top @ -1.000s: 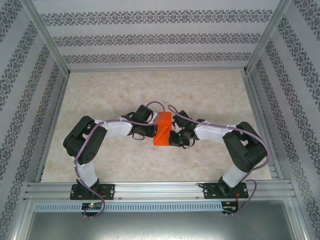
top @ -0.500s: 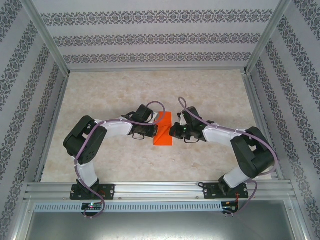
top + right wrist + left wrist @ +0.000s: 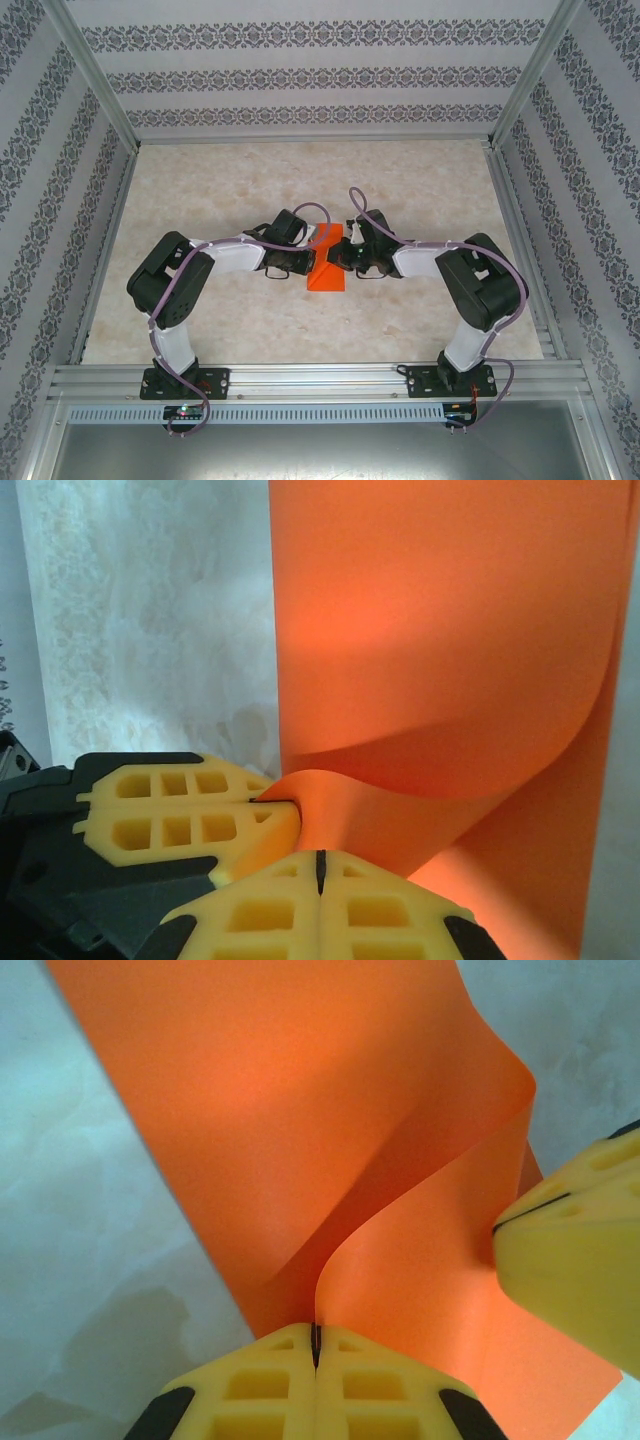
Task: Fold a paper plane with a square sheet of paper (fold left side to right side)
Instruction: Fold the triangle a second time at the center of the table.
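The square sheet of paper (image 3: 325, 275) lies near the middle of a pale, cream-marbled surface (image 3: 250, 190). From above it reads as a narrow orange rectangle with part of it lifted off the surface. The left end effector (image 3: 303, 262) meets the sheet's left edge, and its yellow fingers (image 3: 280, 1390) are clenched on the paper: in the left wrist view a raised flap curves down into the seam between them. The right end effector (image 3: 342, 258) is at the sheet's right edge, just across from the left one. Its fingers (image 3: 270, 915) are pressed together, with the curled flap right at their tips, but I cannot tell whether any paper is caught between them. Around the sheet the surface is bare and lightly mottled. Beyond the sheet and to both its sides stand walls (image 3: 320, 80) papered in white with bands of dark floral pattern. Aluminium rails (image 3: 310, 380) run across on the near side of the sheet, where both arm bases are bolted, and slanting metal posts (image 3: 95, 75) frame the corners.
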`<state>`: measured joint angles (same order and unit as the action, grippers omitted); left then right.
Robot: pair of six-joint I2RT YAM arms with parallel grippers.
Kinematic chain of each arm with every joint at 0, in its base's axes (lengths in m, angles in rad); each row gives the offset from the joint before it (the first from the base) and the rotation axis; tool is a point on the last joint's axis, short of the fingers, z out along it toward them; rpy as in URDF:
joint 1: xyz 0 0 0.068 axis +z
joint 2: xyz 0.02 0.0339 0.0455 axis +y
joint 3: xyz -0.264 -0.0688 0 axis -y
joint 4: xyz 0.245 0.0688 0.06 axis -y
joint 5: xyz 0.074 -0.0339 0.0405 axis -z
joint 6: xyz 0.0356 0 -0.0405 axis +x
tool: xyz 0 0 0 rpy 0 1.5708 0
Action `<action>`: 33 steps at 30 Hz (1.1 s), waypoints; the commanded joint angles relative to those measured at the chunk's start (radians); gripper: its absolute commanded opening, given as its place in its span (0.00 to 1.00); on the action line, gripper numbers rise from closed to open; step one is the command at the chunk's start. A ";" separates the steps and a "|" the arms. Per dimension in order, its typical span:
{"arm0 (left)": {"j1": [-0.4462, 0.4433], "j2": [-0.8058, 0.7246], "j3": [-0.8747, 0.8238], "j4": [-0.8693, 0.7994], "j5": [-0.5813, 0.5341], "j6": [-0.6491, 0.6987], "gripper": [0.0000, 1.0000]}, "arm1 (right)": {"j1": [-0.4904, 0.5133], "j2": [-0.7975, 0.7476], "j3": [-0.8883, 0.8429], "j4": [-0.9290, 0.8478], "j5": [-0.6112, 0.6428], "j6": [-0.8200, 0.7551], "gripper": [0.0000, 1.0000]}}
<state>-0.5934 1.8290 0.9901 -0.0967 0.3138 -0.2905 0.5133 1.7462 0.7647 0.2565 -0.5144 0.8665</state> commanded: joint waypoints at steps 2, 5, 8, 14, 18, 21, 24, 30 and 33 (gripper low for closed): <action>0.014 0.024 0.009 -0.033 0.002 0.028 0.00 | 0.014 0.022 0.032 0.051 -0.024 0.006 0.00; 0.014 0.024 0.011 -0.034 -0.001 0.029 0.00 | 0.020 0.033 0.041 0.050 -0.025 0.000 0.00; 0.014 0.024 0.012 -0.039 -0.002 0.031 0.00 | 0.025 0.044 0.053 0.046 -0.028 -0.001 0.00; 0.014 0.025 0.015 -0.043 -0.003 0.031 0.00 | 0.031 0.070 0.072 0.001 -0.015 -0.021 0.00; 0.013 0.024 0.016 -0.046 -0.004 0.033 0.00 | 0.032 0.082 0.070 -0.014 -0.002 -0.033 0.00; 0.014 0.026 0.018 -0.050 -0.007 0.034 0.00 | 0.031 0.086 0.069 -0.034 0.011 -0.050 0.00; 0.013 0.025 0.018 -0.051 -0.007 0.035 0.00 | 0.031 0.090 0.066 -0.046 0.023 -0.065 0.00; 0.013 0.025 0.021 -0.055 -0.005 0.037 0.00 | 0.030 0.098 0.062 -0.069 0.038 -0.086 0.00; 0.012 0.025 0.019 -0.058 -0.005 0.037 0.00 | 0.027 0.099 0.057 -0.084 0.049 -0.097 0.00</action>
<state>-0.5934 1.8313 0.9939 -0.0982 0.3138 -0.2855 0.5346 1.8282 0.8185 0.2092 -0.4980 0.8047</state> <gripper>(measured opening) 0.065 0.037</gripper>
